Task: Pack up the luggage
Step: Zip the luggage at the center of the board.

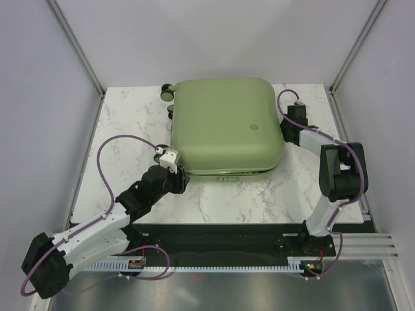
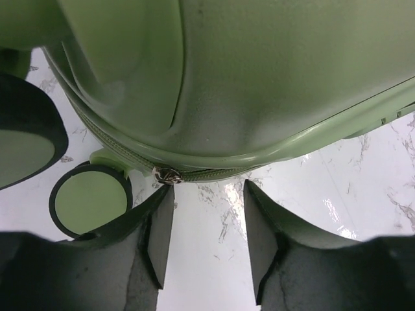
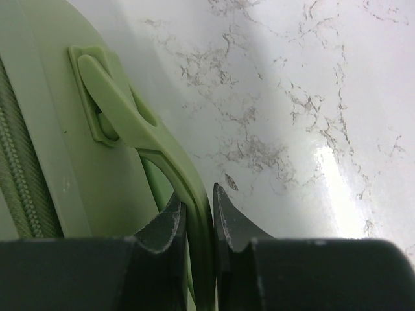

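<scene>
Left tool (image 2: 207, 217) spread, zipper pull (image 2: 167, 175) just off one fingertip, at the near left corner of the suitcase (image 1: 224, 126). Right tool (image 3: 198, 202) pinching the side handle (image 3: 123, 110) on the right. Suitcase lying flat and shut at the far middle of the desk (image 1: 259, 194), wheels (image 1: 168, 91) far left. Likely step: running the zipper. Nudge left to centre the pull between the fingers, close firmly, then drag along the seam, holding the handle steady against sliding.
</scene>
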Controlling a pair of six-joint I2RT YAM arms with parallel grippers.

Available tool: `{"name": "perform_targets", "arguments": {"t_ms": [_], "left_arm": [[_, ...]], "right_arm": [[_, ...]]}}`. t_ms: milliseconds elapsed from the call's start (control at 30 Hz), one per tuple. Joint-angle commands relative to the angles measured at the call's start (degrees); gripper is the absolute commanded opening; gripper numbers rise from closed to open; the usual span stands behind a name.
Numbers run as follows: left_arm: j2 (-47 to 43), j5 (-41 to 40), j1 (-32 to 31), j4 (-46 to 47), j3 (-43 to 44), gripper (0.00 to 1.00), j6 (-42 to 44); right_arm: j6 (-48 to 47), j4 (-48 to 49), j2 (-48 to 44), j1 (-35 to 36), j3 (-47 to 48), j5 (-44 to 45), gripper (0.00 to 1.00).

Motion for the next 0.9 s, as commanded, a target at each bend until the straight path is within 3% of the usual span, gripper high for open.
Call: {"name": "perform_targets", "arguments": {"t_ms": [0,233,400,533,733,867], "left_arm": [[0.35,2.74,1.98,6.01,0.13,0.51,2.47],[-1.05,4.50,4.27,8.29,-1.80,0.42,2.73],[-3.08,5.55,4.62,9.62,-3.29,0.15,3.52],[-5.09,6.69,4.62,9.71,-3.82,0.02,3.78],[-5.71,10.74,4.62,8.04,-3.56,0.02,3.26],[-7.03,5.32,4.62,5.14,-3.82,0.02,-0.34]], "right_arm": [[7.05,-4.70,4.63,-0.43,0.26,7.70,0.00],[6.70,-4.35,4.80,-0.69,0.43,7.70,0.00],[6.61,-4.00,5.06,-0.69,0.26,7.52,0.00],[6.70,-3.99,5.24,-0.69,0.43,7.44,0.00],[7.23,-3.73,5.24,-0.61,0.17,7.26,0.00],[7.49,-3.82,4.89,-0.69,-0.09,7.00,0.00]]}}
